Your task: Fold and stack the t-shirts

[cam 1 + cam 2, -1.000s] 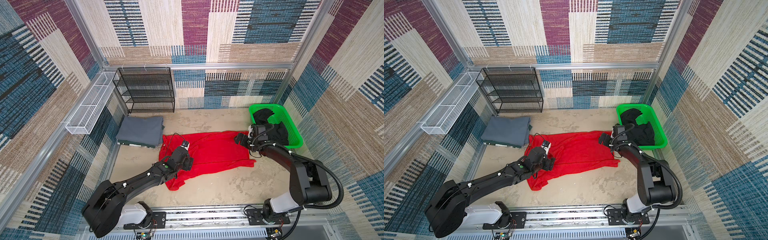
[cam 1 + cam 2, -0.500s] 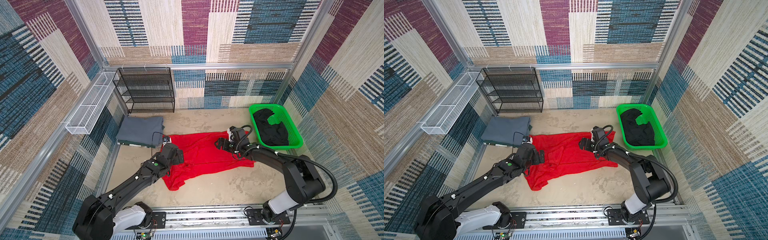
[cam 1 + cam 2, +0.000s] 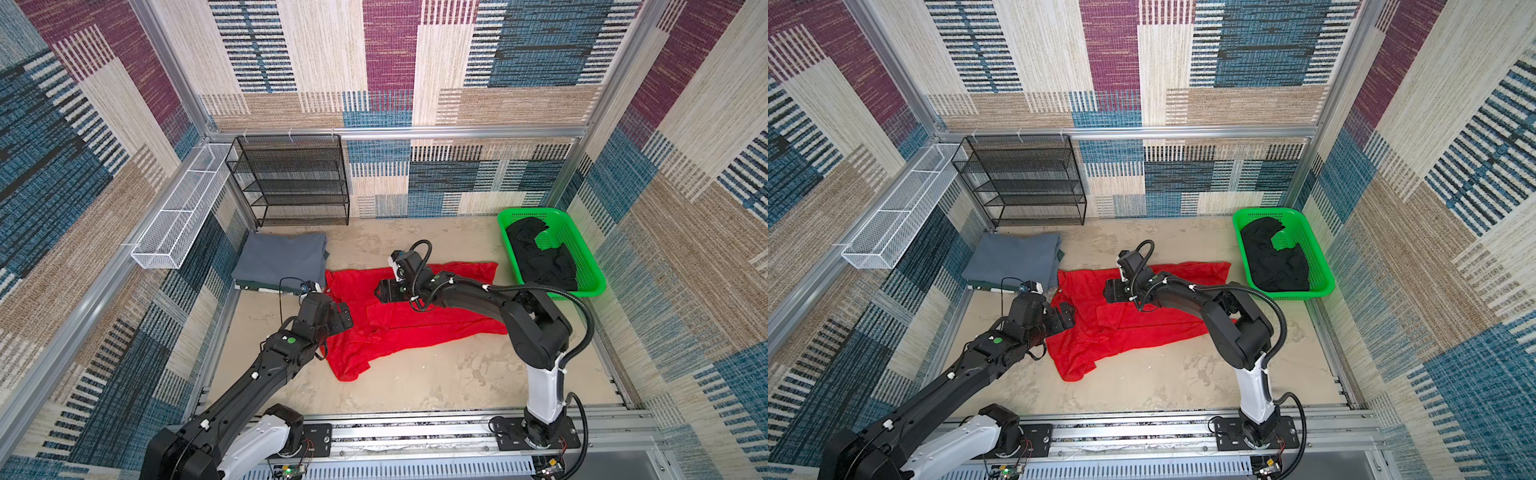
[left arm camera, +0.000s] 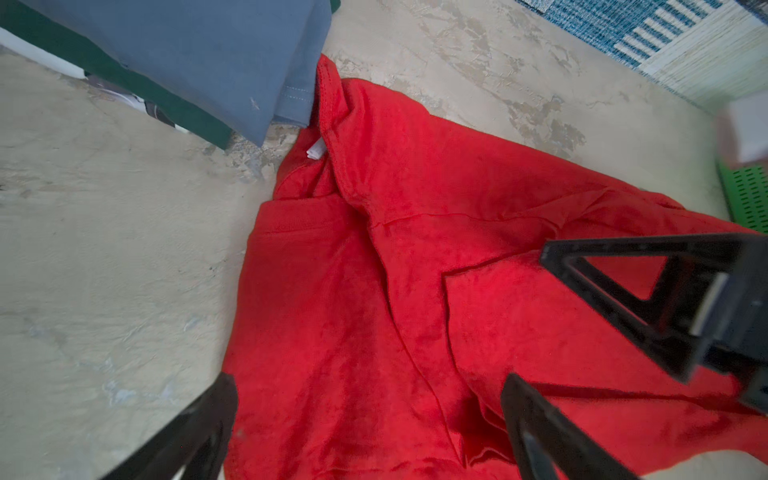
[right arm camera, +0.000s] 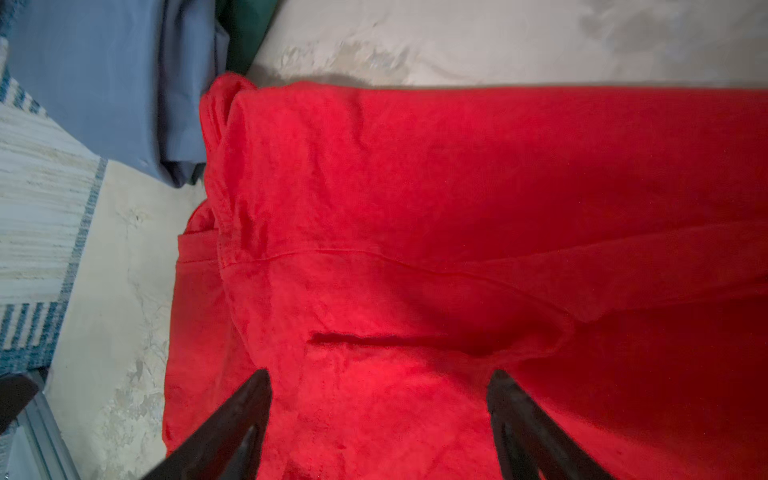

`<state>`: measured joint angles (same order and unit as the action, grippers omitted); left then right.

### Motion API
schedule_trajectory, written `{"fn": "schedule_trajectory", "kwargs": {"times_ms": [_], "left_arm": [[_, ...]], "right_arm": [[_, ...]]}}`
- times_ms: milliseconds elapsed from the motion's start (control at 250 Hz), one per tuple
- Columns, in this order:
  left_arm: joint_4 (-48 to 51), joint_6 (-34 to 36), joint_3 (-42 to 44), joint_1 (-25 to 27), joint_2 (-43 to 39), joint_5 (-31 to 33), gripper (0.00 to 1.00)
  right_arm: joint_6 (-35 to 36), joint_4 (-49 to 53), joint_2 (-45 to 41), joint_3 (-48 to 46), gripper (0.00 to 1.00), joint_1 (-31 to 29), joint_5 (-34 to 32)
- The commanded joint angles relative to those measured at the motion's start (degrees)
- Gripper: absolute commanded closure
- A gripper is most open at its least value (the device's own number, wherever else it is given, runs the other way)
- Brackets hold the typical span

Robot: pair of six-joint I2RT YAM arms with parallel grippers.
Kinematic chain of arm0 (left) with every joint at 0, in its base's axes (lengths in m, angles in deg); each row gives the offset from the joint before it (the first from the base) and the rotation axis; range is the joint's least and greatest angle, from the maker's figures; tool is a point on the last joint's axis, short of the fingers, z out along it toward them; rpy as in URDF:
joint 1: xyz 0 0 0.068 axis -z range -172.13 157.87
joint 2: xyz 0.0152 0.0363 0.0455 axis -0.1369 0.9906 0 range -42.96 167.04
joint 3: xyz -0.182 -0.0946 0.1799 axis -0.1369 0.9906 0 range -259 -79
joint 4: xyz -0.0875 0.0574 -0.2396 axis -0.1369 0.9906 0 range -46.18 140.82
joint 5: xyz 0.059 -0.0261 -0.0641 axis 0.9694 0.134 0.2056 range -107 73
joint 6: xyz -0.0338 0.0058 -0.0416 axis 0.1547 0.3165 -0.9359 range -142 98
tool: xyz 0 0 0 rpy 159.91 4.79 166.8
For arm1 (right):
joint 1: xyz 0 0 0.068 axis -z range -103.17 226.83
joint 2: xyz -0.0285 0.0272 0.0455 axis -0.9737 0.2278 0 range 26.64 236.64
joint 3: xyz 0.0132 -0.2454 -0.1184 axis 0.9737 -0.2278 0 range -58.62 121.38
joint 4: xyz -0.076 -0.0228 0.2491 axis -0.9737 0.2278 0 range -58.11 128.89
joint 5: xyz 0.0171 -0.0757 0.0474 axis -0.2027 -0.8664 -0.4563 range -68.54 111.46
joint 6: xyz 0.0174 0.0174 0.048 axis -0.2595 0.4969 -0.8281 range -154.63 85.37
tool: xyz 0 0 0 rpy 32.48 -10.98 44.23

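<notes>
In both top views the bright red t-shirt (image 3: pixel 419 328) (image 3: pixel 1142 328) lies rumpled and partly spread on the worktop (image 3: pixel 436 386) in the middle of the frame. One end trails toward the lower centre and the other reaches right, toward the green basket (image 3: pixel 592 266). The black t-shirt (image 3: pixel 540 257) is bunched inside that basket at the right. The slate grey t-shirt (image 3: pixel 282 257) lies folded at centre left, in front of a black wire rack (image 3: pixel 291 178). The red shirt's upper left corner touches it, and a dark green cloth (image 4: pixel 124 79) shows beneath its edge. The left tool (image 3: pixel 345 316) sits at the left edge of the red shirt. In the left wrist view this tool (image 4: pixel 370 403) has its fingers (image 4: pixel 208 419) spread wide over the red cloth, with nothing pinched between them. The right tool (image 3: pixel 384 291) is low over the upper middle of the red shirt. In the right wrist view this tool (image 5: pixel 378 399) also has its fingers (image 5: pixel 245 415) spread, straddling a fold near a dark slit in the cloth. Whether the tips touch the fabric cannot be told.
</notes>
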<state>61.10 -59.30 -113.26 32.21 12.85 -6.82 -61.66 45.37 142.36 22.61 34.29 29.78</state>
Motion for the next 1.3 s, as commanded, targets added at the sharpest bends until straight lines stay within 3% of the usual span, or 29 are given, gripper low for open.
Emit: {"fn": "schedule_trajectory", "kwargs": {"times_ms": [0,232,424,700,1080,1296], "left_arm": [[1.1,-1.4,0.2,-0.2,-1.6,-0.2,0.01],[1.4,-1.0,1.6,-0.3,-4.3,-0.2,0.01],[0.5,-0.9,3.4,-0.4,-5.5,-0.5,0.02],[-0.5,-0.1,4.5,-0.9,-5.1,-1.0,0.02],[-2.0,0.0,5.4,-1.5,-4.7,-2.1,0.02],[-2.6,0.6,5.3,-1.6,-4.2,-2.8,0.02]], "right_arm": [[3.8,8.7,4.6,7.1,0.21,-2.7,-5.2],[5.5,16.5,11.4,17.2,0.26,-6.0,-9.5],[6.4,23.5,15.5,23.4,0.4,-7.0,-14.4],[6.2,23.9,15.5,23.6,0.61,-7.4,-14.6],[2.2,24.5,11.0,19.6,1.0,-7.6,-20.6],[-2.4,23.2,5.4,13.6,1.0,-7.6,-25.9]]}}
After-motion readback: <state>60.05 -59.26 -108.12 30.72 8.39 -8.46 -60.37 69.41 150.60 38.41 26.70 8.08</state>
